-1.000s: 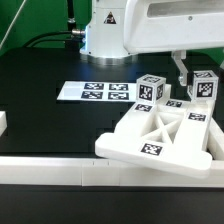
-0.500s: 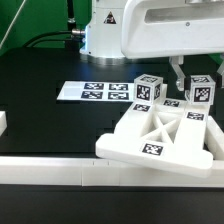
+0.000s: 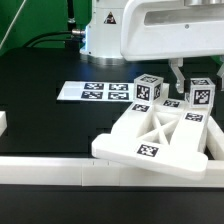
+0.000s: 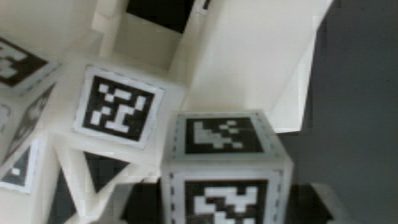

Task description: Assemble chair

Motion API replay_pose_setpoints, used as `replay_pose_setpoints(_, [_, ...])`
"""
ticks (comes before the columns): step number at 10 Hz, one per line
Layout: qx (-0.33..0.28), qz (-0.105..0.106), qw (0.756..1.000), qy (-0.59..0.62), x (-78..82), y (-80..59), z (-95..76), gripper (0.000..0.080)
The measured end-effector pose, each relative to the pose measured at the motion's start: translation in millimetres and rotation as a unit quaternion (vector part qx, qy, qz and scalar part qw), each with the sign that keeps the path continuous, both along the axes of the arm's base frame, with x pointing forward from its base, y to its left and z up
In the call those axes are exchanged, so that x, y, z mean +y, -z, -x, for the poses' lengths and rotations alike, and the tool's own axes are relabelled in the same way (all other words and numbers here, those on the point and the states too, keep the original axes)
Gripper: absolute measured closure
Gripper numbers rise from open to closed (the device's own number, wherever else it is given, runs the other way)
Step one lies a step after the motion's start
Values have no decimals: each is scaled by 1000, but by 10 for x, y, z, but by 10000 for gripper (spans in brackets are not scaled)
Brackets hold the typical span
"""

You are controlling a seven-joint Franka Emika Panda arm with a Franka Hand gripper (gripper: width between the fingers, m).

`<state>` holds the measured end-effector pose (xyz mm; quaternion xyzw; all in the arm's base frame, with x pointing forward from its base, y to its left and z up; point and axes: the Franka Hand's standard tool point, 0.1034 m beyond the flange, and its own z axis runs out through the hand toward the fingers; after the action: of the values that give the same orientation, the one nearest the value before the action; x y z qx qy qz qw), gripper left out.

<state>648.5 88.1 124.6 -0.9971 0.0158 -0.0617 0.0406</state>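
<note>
**Ana:** Black tabletop (image 3: 40,120) fills the exterior view, with a white border rail (image 3: 50,171) along its near edge and the robot's white base (image 3: 105,30) at the back. What lies on it?

**Ben:** The marker board (image 3: 95,92) lies flat near the middle, its four tags facing up. Toward the exterior view's right sits the chair's X-braced frame (image 3: 155,135), lying flat, a tag on its near face. Behind it stand two tagged leg blocks: one (image 3: 148,89) just beside the frame's far edge, another (image 3: 203,92) further to the exterior view's right.

**Ana:** And the gripper?

**Ben:** The gripper (image 3: 181,78) hangs from the big white arm housing, down around the right-hand leg block, over the frame's far side. Two grey fingers show. From here I cannot tell whether the fingers grip the block.

**Ana:** Does the wrist view settle it?

**Ben:** Not really. It is close and blurred. A tagged leg block (image 4: 222,165) fills the middle, with one tag on its upper face and another on the side facing the camera. Another tagged face (image 4: 118,106) sits beside it, and the frame's white struts (image 4: 80,165) run under them. Black table (image 4: 356,90) shows to one side. The dark fingertips are in sight on both sides of the block, but I cannot tell whether the jaws grip a part or stand free.
</note>
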Motion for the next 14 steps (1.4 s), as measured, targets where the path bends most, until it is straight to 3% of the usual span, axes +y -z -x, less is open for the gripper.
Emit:
replay_pose_setpoints(5, [1,-2,1000,14,0,1,0,515])
replay_pose_setpoints(9, [12,-18,990,141,3,2,1,515])
replay_pose_setpoints(11, [16,-28,977,211,11,4,0,515])
replay_pose_setpoints(14, [13,-63,931,358,45,9,-1,515])
